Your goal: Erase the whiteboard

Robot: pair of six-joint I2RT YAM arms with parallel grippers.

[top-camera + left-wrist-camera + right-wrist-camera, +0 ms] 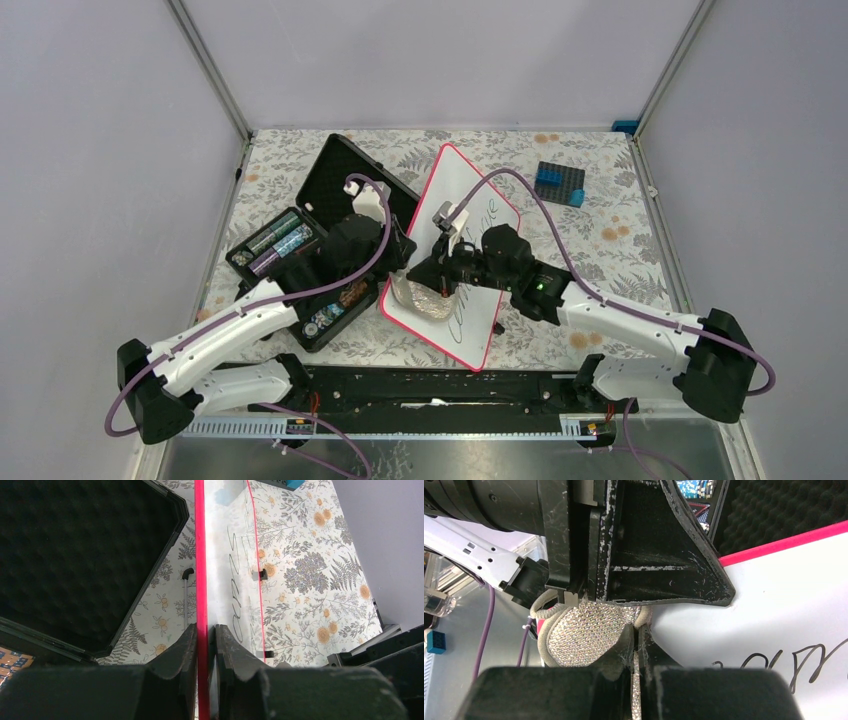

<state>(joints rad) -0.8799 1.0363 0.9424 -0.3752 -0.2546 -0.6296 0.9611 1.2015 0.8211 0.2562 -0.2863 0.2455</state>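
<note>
We see left end effector (205, 632) clamped on whiteboard (455, 195) rim | right end effector (637, 645) pinching grey cloth (584, 630) | black handwriting (794, 662) beside it

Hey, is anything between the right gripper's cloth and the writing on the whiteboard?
Nothing visible. The right gripper pinches the cloth on the whiteboard, and only bare board separates it from the writing.

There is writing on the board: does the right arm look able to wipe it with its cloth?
Probably yes: the right pincer holds the cloth on the whiteboard, and the handwriting lies right beside it, nothing between. The left pincer grips the rim.
</note>
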